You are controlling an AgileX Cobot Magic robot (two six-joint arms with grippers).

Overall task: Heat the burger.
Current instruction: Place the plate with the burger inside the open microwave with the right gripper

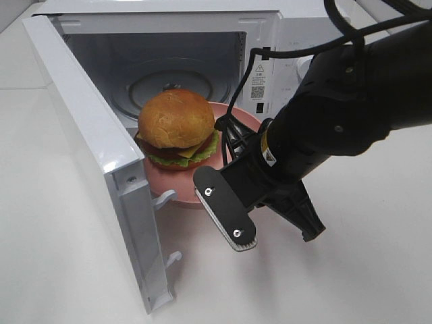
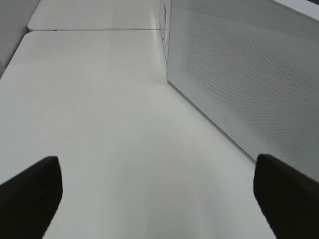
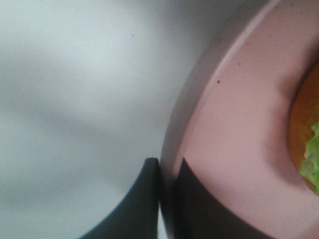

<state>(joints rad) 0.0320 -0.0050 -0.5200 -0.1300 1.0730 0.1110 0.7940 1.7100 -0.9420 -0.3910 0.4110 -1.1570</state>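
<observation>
So the right claw point(image 3: 167, 167) is pinching the pink plate point(image 1: 233, 115) by the rim at about its 3 o'clock, with the burger point(image 1: 177, 128) sitting on it at the microwave point(image 1: 270, 40) mouth. It's an edge-only grip, so a tilt could slide the burger off, or the plate clips the door point(image 1: 101, 169) at 9 o'clock. The left claw point(image 2: 157, 199) is spread wide.

On the microwave point(image 1: 270, 40) front frame, right of the cavity: a warning-triangle sticker point(image 1: 259, 68), and just below it a QR-code label point(image 1: 257, 90). Wording on both too small to read. On the right arm point(image 1: 351, 94), a small yellow-and-white sticker point(image 1: 269, 154), illegible.
</observation>
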